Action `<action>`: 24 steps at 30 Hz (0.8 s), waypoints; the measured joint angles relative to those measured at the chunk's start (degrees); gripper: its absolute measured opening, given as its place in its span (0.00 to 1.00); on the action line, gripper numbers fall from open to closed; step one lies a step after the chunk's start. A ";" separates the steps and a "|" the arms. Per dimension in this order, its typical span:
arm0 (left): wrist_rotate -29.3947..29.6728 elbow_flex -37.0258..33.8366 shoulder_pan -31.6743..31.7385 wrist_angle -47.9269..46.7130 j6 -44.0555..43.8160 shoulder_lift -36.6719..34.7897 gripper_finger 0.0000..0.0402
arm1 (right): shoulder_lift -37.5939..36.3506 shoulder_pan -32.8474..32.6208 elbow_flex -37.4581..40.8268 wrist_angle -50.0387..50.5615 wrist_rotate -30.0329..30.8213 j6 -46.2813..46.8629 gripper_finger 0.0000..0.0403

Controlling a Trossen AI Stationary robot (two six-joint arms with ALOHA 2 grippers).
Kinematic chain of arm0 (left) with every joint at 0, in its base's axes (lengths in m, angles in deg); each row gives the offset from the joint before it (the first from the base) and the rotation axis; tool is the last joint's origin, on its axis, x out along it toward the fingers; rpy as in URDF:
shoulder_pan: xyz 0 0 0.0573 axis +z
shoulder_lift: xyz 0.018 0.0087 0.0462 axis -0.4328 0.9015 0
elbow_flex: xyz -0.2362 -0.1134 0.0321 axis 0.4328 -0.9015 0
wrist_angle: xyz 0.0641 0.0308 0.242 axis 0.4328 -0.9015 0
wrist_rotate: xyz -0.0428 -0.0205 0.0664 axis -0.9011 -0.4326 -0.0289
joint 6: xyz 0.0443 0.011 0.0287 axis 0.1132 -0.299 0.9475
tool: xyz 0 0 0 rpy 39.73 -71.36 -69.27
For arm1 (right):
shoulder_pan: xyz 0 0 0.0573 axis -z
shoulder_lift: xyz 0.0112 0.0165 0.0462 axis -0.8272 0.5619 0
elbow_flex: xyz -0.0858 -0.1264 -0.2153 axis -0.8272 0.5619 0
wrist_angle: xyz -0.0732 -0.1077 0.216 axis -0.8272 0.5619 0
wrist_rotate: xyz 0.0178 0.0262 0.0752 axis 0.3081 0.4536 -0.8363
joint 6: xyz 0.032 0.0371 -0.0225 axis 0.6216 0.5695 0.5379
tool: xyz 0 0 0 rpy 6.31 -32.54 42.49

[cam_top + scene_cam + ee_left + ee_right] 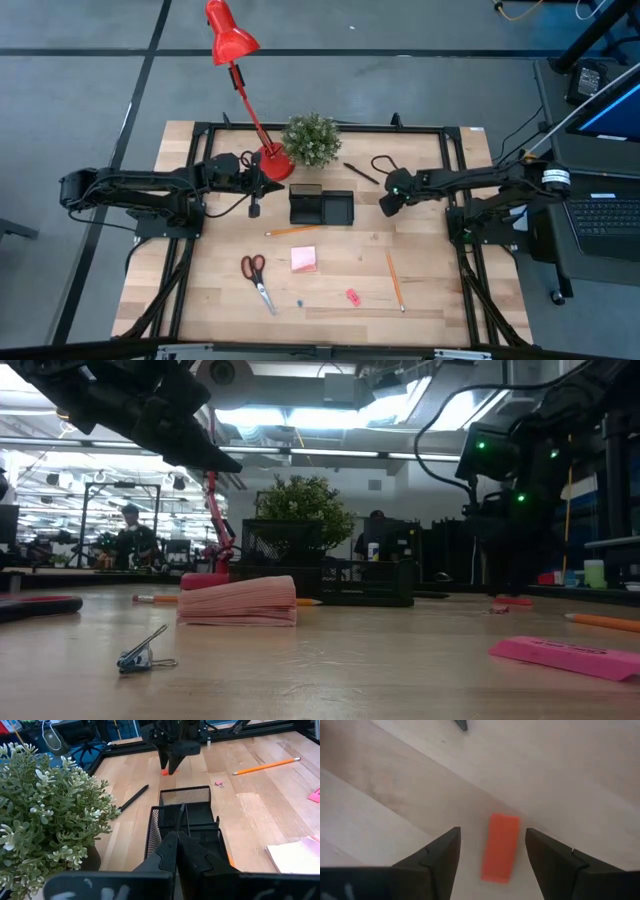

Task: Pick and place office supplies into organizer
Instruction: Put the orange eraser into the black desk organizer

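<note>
The black mesh organizer (322, 206) (182, 822) stands mid-table. My left gripper (268, 186) (177, 845) hovers shut just left of it, touching nothing. My right gripper (388, 203) (492, 850) is open, pointing down, its fingers on either side of a small orange-red block (500, 847) (164, 771) on the wood without touching it. Lying flat on the table are a black pen (362, 172), red-handled scissors (257, 280), a pink sticky pad (304, 260) (238, 601), two orange pencils (292, 231) (394, 278), a pink piece (352, 296) and a small blue clip (298, 300) (140, 655).
A red desk lamp's base (275, 165) and a green potted plant (311, 140) (45, 815) stand at the far edge, close behind my left gripper and the organizer. A black frame (440, 130) runs around the table's far part. Bare wood lies between the organizer and my right gripper.
</note>
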 joint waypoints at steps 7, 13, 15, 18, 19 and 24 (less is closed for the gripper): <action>0.00 0.00 0.01 0.00 0.00 0.00 0.01 | 5.02 -0.04 -0.67 0.40 -0.14 0.20 0.56; -0.01 0.00 -0.02 0.00 -0.02 0.02 0.00 | 4.74 0.06 -4.26 6.77 -2.87 0.24 0.56; 0.01 0.00 0.01 -0.02 -0.02 0.02 0.01 | 4.59 -0.05 -5.26 10.24 -4.04 0.16 0.56; 0.01 0.00 0.01 -0.02 -0.04 0.02 0.00 | 4.51 0.02 -6.02 10.56 -4.83 0.35 0.56; 0.00 0.00 -0.01 -0.08 -0.02 0.02 0.00 | 4.53 0.02 -5.70 10.57 -4.83 0.36 0.56; -0.01 -0.66 -0.01 -0.25 0.00 0.02 0.01 | 4.54 0.02 -4.57 7.85 -4.35 0.48 0.56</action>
